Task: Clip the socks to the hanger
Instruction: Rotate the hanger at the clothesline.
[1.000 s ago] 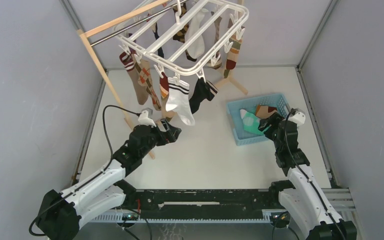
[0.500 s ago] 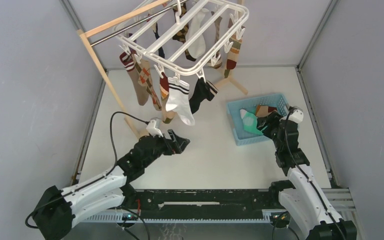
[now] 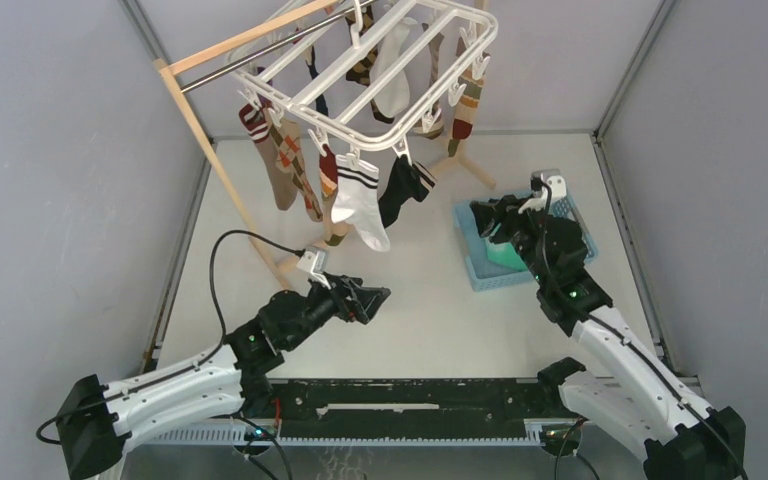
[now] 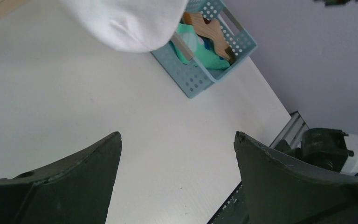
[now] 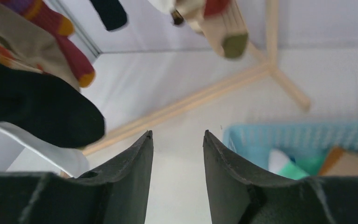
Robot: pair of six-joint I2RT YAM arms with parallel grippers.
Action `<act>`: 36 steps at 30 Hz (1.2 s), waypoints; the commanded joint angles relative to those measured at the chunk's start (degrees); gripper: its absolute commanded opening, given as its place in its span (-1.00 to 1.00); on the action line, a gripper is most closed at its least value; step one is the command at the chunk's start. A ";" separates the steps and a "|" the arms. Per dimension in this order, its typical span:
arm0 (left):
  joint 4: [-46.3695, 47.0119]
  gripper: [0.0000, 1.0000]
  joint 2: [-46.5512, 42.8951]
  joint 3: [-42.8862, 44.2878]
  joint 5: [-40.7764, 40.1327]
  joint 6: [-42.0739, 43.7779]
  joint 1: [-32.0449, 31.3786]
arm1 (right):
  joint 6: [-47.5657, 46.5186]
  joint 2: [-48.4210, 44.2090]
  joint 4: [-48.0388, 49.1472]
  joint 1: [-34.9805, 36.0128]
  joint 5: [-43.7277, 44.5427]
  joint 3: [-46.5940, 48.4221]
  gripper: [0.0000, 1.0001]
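Hanging from the wooden pole stand [image 3: 210, 140] over the far tabletop [image 3: 410, 320], the hanger [image 3: 370, 140] is carrying clipped socks, with the white black-striped sock [image 3: 358, 200] and black sock [image 3: 400, 190] dangling at its near edge. Left gripper [image 3: 380, 297] is hovering above the tabletop, jaws spread wide, holding nothing. Right gripper [image 3: 482, 218] is hovering over the blue basket [image 3: 490, 281], at its left end, jaws partly apart, narrow gap, empty. Mint-green sock [image 3: 505, 255] and brown and orange sock [image 4: 209, 28] are lying together inside the basket.
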 commanded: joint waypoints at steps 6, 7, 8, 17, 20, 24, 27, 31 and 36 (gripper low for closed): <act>7.21 0.86 -1.80 0.86 3.76 8.85 -0.89 | -15.70 7.57 5.41 0.47 -24.10 18.72 0.04; 7.13 0.86 -2.21 0.77 3.58 9.21 -0.89 | -17.00 8.39 6.80 0.49 -27.31 19.33 0.05; 7.17 0.86 -2.49 0.60 3.45 9.45 -0.89 | -18.28 9.10 8.29 0.47 -29.91 19.82 0.09; 5.95 0.86 -4.60 0.02 1.92 11.24 -0.90 | -22.36 15.16 20.80 -0.85 -40.04 22.58 0.20; 5.87 0.86 -5.04 -0.07 1.84 11.50 -0.92 | -22.79 17.94 21.44 -1.70 -41.70 25.68 0.20; 5.46 0.86 -5.22 -0.25 1.40 11.52 -0.90 | -22.74 21.21 22.13 -2.22 -42.80 29.55 0.18; 5.28 0.86 -5.42 -0.52 0.88 11.44 -0.88 | -22.34 23.28 22.73 -2.75 -43.43 32.22 0.17; 4.84 0.86 -6.07 -0.68 0.31 11.42 -0.89 | -21.51 25.99 23.33 -3.39 -44.48 34.94 0.16; 4.33 0.86 -6.74 -0.75 -0.34 11.68 -0.89 | -21.45 28.00 23.09 -3.39 -44.91 37.51 0.12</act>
